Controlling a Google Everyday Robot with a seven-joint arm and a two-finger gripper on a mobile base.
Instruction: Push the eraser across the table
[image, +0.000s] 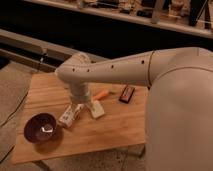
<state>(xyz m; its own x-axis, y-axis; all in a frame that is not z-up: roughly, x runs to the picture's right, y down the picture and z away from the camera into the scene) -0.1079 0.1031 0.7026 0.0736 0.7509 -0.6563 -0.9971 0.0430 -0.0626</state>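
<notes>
Eraser (127, 93): lying flat toward the far right of the surface (120, 131), slanted, with nothing touching it.
Nearest neighbour: an orange stick (101, 94) is lying just to the eraser's left, apart from it.
Further left: a pale block (97, 109) and a white bottle (70, 116) on its side are sitting either side of the arm's lower end. A dark bowl (41, 128) is resting near the left front corner.
Gripper (82, 106): hanging well above the surface between block and bottle, well left of the eraser. The jaws are standing wide apart and gripping nothing.
Step in hand: by my judgement the arm is getting into position, and the push is not yet begun.
Doing it well: the jaws should be travelling round the orange stick without brushing it and sinking close to the wood beside one long side of the eraser. Then they should be pressing through its middle, so it is sliding straight rather than spinning.
Risk: the right edge is lying close, so a push that way is likely sending it off. Bare wood toward the near side is looking safer.
</notes>
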